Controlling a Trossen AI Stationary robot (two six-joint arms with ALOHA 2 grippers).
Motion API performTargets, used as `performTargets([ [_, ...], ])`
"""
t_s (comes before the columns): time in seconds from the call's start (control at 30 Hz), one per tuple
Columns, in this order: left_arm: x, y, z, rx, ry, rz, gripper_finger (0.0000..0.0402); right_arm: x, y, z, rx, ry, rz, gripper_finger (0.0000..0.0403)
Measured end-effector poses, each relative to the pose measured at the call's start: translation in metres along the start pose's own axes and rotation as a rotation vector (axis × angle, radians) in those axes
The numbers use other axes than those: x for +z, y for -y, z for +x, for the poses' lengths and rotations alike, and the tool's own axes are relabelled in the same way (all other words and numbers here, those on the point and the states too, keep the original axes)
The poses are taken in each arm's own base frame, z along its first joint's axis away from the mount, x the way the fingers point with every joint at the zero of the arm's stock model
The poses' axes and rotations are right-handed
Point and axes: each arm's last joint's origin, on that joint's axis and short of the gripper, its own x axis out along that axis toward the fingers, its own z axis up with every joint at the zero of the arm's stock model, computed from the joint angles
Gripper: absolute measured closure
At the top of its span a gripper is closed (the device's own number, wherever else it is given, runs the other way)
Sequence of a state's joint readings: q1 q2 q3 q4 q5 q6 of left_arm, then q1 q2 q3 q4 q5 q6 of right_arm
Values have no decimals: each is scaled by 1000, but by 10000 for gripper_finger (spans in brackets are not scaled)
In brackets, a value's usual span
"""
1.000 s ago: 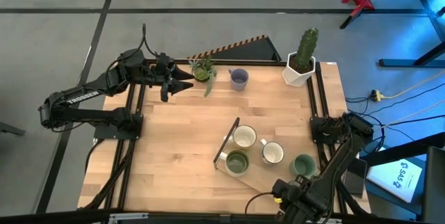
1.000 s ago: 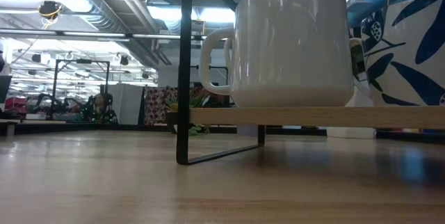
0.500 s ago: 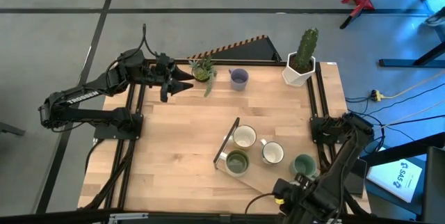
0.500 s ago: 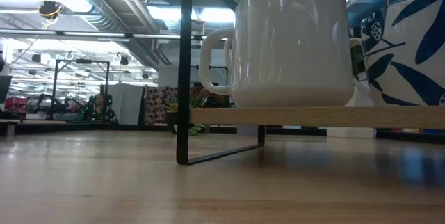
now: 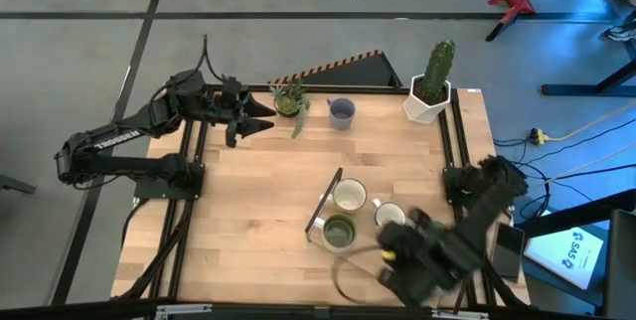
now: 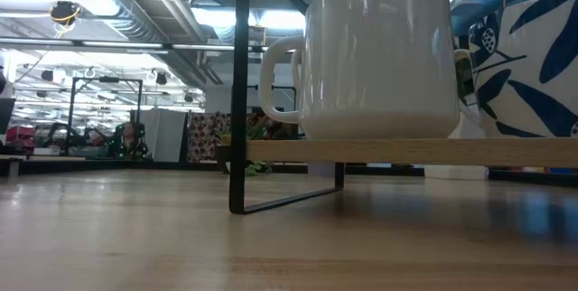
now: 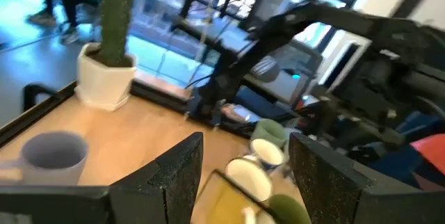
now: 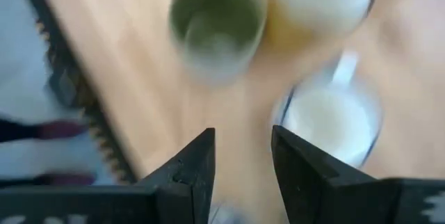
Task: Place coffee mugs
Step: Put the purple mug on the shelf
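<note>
The lavender mug [image 5: 341, 111] stands near the far edge, by the leafy plant. A white mug [image 5: 349, 196] and the olive mug [image 5: 339, 231] sit on a small wooden rack [image 5: 320, 223]. Another white mug [image 5: 390, 218] stands on the rack too. The teal mug [image 7: 268, 130] shows only in the left wrist view; a third white mug shows partly, blurred, at the bottom of the right wrist view. My left gripper [image 5: 260, 121] is open at the far left corner. My right gripper [image 8: 242, 165] is open above the mugs at the near right, touching nothing.
A white pot with a cactus [image 5: 429, 96] stands at the far right corner and a leafy plant [image 5: 290, 101] sits by my left gripper. The rack's black frame [image 6: 239, 101] rises upright. Bare wood [image 5: 248, 211] lies left of the rack.
My right arm has swung up from the near right corner toward the table's left and the mugs, blurred by its motion, and now covers the teal mug in the high view. The mugs have stayed in place.
</note>
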State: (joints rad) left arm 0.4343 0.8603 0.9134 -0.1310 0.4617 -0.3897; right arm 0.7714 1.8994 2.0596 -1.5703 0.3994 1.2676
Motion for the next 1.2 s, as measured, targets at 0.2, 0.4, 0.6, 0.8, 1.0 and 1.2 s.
performTargets([
  [0.2, 3, 3, -13, -36, 5, 6, 194, 90, 44, 31, -117, 52, -202, 276],
  [0.4, 3, 5, -29, -12, 13, 5, 194, 177, 111, 62, -161, 105, -348, 276],
  [0.6, 6, 7, -39, 8, 46, 21, 194, 235, 180, 82, -248, 188, -401, 275],
  [0.8, 5, 5, -41, 50, 47, 10, 194, 258, 229, 127, -216, 49, -461, 237],
  [1.0, 4, 1, -43, 109, 51, -5, 194, 269, 255, 179, -233, -69, -508, 191],
  [1.2, 4, -2, -44, 131, 53, -13, 194, 269, 269, 220, -161, -149, -514, 187],
])
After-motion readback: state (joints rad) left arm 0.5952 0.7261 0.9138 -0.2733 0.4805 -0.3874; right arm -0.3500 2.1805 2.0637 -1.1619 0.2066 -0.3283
